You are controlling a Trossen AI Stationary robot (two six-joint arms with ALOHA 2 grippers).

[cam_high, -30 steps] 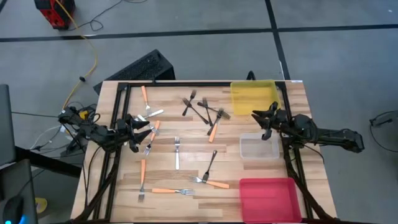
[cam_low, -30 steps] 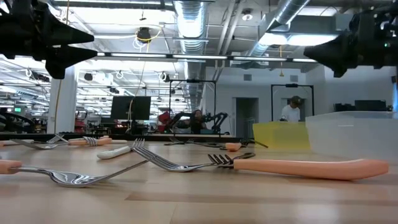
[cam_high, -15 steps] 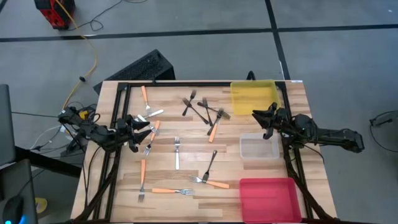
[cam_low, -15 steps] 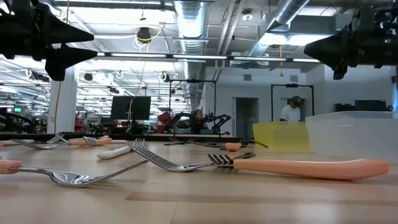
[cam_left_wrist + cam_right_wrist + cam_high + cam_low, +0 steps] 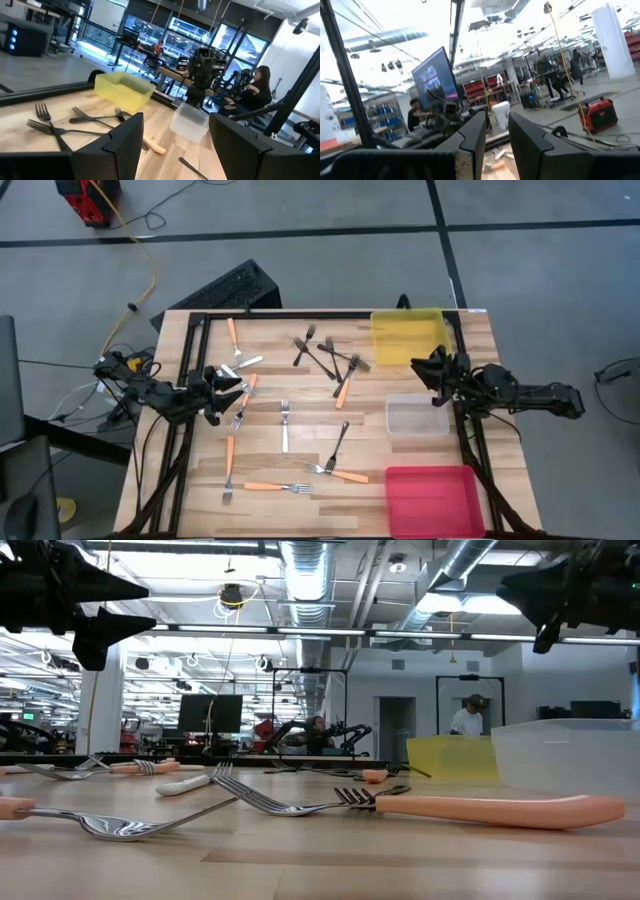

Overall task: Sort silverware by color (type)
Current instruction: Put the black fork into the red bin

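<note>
Clearly the forks (image 5: 285, 423) lie scattered flat across the table (image 5: 470, 345), none binned yet. They look light, stiff and slippery (thin stems hugging the wood), so pinch mid-handle. The left gripper (image 5: 236, 392) hovers parted and empty; the right gripper (image 5: 425, 367) hangs narrowly parted, empty.

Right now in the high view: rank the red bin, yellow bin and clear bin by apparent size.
1. red bin: largest footprint, though the picture's bottom edge cuts it off.
2. yellow bin: next.
3. clear bin: looks clearly smaller than the yellow, but the right gripper and its arm overlap both.
</note>
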